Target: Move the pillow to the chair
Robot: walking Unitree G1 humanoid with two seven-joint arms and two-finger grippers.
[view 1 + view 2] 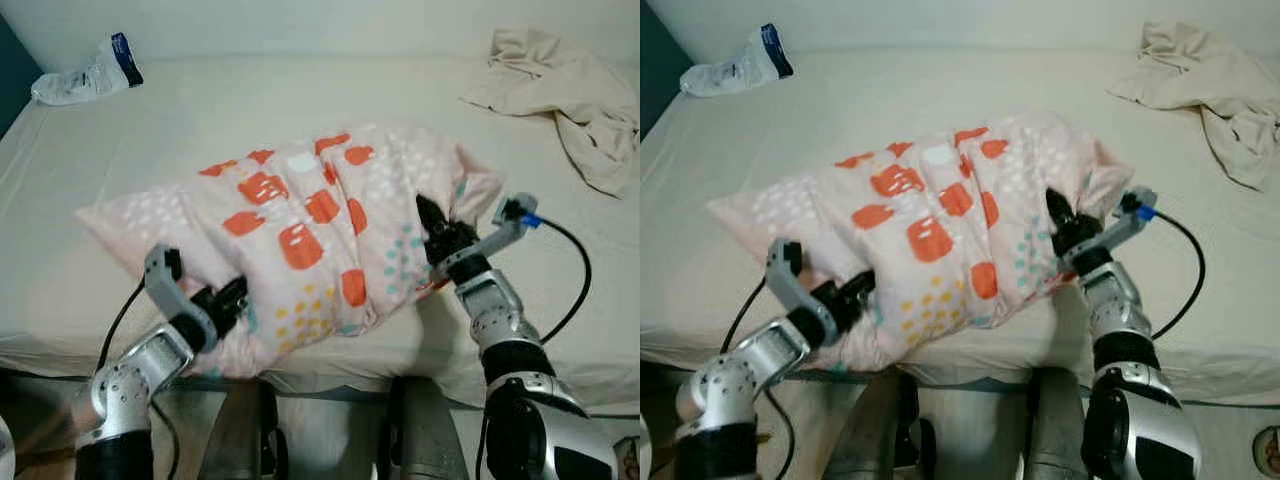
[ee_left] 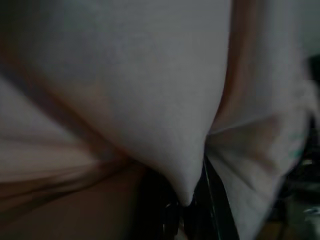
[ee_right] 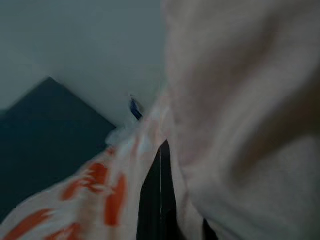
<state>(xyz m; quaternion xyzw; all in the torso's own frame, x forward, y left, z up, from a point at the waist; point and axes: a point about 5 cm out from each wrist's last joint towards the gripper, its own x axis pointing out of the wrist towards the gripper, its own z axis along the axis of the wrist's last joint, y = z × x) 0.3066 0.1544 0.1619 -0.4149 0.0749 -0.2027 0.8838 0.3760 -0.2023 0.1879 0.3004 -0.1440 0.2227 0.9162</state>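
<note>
Pale pink pillow with orange-patterned fabric (image 1: 300,235): held above cream-sheeted bed (image 1: 200,120) edge | left tool (image 1: 228,298): clamped on pillow | right tool (image 1: 436,232): clamped on pillow

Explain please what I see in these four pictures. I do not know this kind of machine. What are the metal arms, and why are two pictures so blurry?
This is a humanoid robot standing at a bed. The two sharp pictures come from a camera on its head, looking down. The two blurry ones come from cameras on its wrists, pressed close against fabric.

Each silver arm ends in a gripper with two black fingers. The left gripper and the right gripper pinch a pink pillow with orange patches from opposite sides, above the bed's near edge.

On the bed are a crumpled beige cloth at the far right and a white plastic package at the far left.
</note>
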